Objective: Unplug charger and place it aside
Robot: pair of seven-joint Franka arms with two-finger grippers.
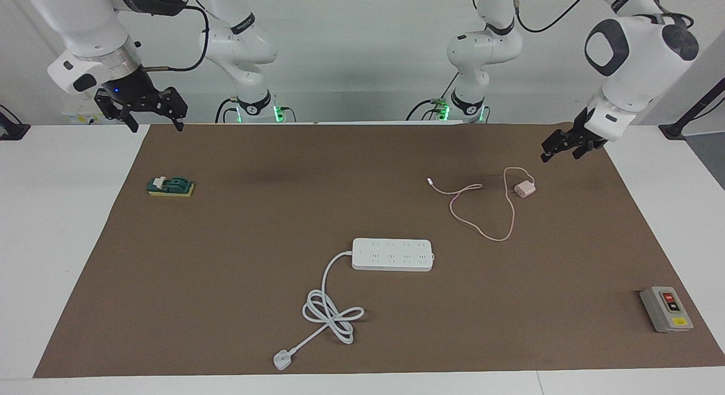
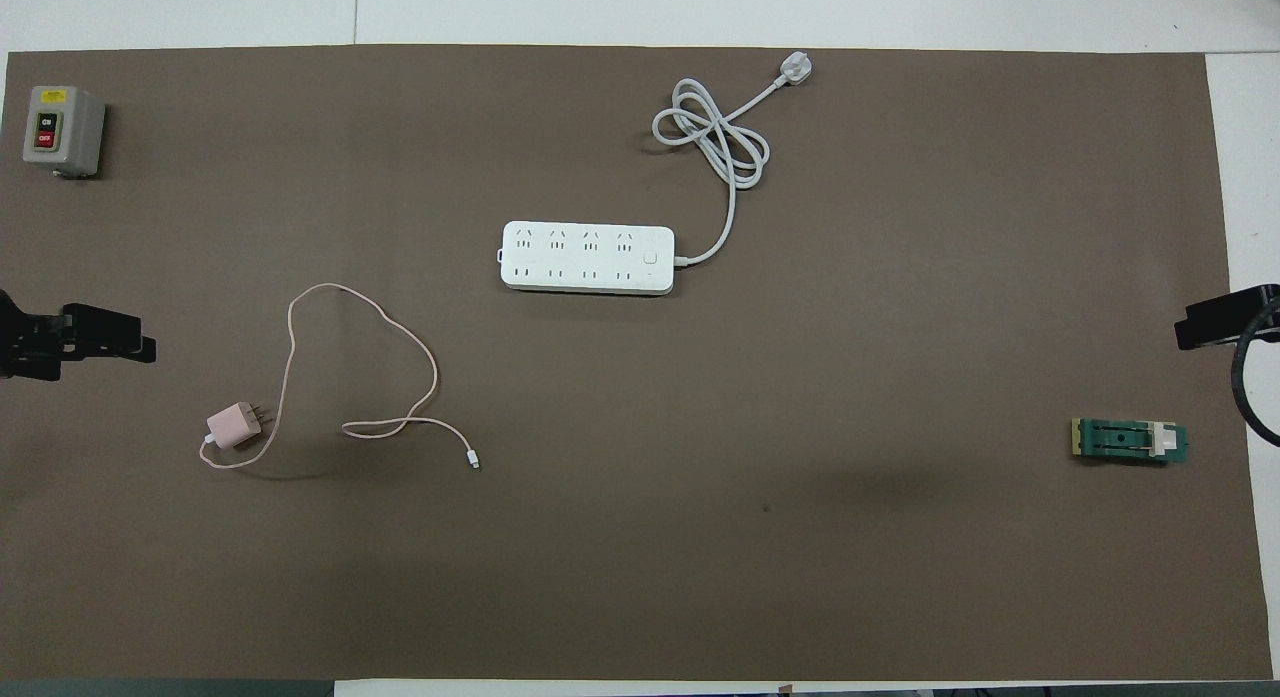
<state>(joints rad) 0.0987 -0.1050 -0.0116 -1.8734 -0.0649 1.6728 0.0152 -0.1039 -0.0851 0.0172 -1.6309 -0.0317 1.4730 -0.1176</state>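
A small pale pink cube of a charger (image 1: 525, 188) lies on its side on the matte brown mat (image 1: 238, 304) toward the left arm's end of the table, its metal prongs bare and clear of any socket. Its thin pink cable (image 1: 486, 232) trails off in loose loops across the mat to a small white connector. The glossy white power strip (image 1: 392, 254), a flat rounded bar, sits well apart, farther from the robots, with its thick white cord (image 1: 330, 312) knotted in a loose coil and ending in a chunky plug. A grey box (image 1: 666, 309) with red and black buttons rests at the mat's corner; a small green block (image 1: 170, 186) with a white part on top lies toward the right arm's end. The left gripper (image 1: 561, 146) hangs over the mat's edge near the charger, fingers wide apart and empty. The right gripper (image 1: 153, 117) hovers above the mat's other edge, fingers spread, holding nothing. Overhead, both grippers are cut off by the frame.
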